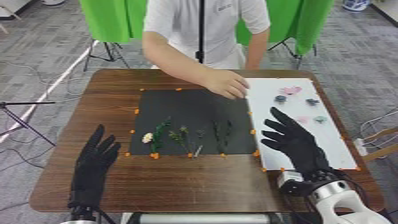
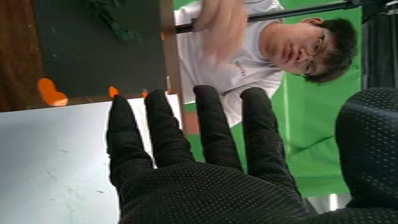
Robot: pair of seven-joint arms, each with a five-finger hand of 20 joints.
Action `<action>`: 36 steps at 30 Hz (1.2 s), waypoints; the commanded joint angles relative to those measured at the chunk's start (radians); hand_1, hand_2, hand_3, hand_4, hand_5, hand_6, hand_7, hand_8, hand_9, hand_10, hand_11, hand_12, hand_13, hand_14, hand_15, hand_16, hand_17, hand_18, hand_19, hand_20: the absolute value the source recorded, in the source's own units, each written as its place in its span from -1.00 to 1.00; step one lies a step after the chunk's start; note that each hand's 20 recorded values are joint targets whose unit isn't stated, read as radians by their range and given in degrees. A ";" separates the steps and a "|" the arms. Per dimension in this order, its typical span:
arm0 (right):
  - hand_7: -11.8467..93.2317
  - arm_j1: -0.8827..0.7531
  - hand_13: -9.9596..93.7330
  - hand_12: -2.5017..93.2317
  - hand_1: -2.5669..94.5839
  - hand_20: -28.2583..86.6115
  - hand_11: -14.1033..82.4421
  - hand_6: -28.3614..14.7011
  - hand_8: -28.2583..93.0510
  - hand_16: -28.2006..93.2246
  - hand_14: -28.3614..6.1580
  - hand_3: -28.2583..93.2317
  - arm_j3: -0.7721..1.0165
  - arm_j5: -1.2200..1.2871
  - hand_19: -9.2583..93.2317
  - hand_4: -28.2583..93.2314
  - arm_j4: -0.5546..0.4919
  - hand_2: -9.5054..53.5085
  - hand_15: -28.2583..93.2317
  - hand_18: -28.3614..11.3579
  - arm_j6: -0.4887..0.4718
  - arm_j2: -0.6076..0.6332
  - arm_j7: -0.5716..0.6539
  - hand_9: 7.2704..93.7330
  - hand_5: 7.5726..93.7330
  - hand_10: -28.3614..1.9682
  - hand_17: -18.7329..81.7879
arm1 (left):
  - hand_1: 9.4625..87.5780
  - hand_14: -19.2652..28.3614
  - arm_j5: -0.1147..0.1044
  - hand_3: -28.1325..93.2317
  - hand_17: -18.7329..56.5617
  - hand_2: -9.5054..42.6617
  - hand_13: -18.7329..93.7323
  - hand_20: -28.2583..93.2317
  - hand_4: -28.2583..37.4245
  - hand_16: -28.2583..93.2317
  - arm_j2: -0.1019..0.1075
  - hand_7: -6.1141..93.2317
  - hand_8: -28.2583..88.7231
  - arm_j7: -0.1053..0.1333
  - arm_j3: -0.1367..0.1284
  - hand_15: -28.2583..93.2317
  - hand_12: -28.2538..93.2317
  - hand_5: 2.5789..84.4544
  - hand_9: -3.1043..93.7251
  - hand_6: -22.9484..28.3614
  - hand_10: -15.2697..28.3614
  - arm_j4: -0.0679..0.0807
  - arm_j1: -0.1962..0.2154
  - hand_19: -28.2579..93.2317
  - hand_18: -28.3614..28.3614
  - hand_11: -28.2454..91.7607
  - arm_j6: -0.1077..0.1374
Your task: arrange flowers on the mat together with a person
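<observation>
One black mat (image 1: 187,107), broad table margin (image 1: 108,102) left

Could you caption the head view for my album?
A person's hand reaches over the dark mat with its flower stems, between two black-gloved robot hands.

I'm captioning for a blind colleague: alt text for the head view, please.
A person's hand is over the far right corner of a black mat. Green stems and a white flower lie on the mat, pink and blue-grey blossoms on a white sheet beside it. The robot's right hand is over the sheet, its left hand left of the mat.
</observation>
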 commanded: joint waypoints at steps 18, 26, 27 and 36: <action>-0.61 0.005 -0.29 -0.60 -0.59 -0.18 -0.64 0.56 -0.68 -0.02 -0.48 0.53 0.001 -0.005 -0.26 -0.98 -0.019 -0.41 -0.48 -0.78 -0.030 -0.009 -0.006 -0.33 -0.43 0.17 -0.55 | -0.73 0.53 0.006 0.73 -0.82 -0.47 -0.30 -0.45 -1.00 -0.53 -0.002 -0.65 -0.69 -0.003 0.001 -0.23 -0.33 -0.47 -0.37 -0.19 0.23 -0.014 0.015 0.15 0.81 -0.40 -0.012; -0.61 0.012 -0.28 -0.60 -0.59 -0.18 -0.64 0.56 -0.68 -0.02 -0.48 0.53 -0.006 -0.009 -0.26 -0.98 -0.016 -0.41 -0.47 -0.78 -0.023 -0.006 -0.005 -0.33 -0.42 0.16 -0.56 | -0.72 0.53 0.009 0.74 -0.82 -0.47 -0.30 -0.45 -1.00 -0.53 -0.004 -0.64 -0.69 -0.009 -0.002 -0.23 -0.33 -0.47 -0.38 -0.19 0.24 -0.018 0.014 0.15 0.81 -0.39 -0.014; -0.61 0.010 -0.28 -0.60 -0.59 -0.18 -0.64 0.56 -0.68 -0.02 -0.48 0.53 -0.004 -0.008 -0.26 -0.98 -0.015 -0.41 -0.47 -0.78 -0.025 -0.006 -0.008 -0.33 -0.42 0.16 -0.56 | -0.72 0.53 0.006 0.74 -0.82 -0.47 -0.30 -0.45 -1.00 -0.53 -0.004 -0.64 -0.69 -0.012 -0.001 -0.22 -0.33 -0.47 -0.38 -0.19 0.24 -0.018 0.012 0.15 0.81 -0.39 -0.014; -0.61 0.010 -0.26 -0.60 -0.59 -0.18 -0.63 0.56 -0.68 -0.03 -0.48 0.53 -0.005 -0.008 -0.26 -0.98 -0.014 -0.41 -0.46 -0.78 -0.021 -0.005 -0.011 -0.32 -0.41 0.15 -0.56 | -0.71 0.57 0.010 0.74 -0.82 -0.47 -0.28 -0.45 -1.00 -0.53 -0.003 -0.64 -0.69 -0.015 0.000 -0.17 -0.33 -0.47 -0.37 -0.18 0.27 -0.024 0.012 0.15 0.81 -0.38 -0.019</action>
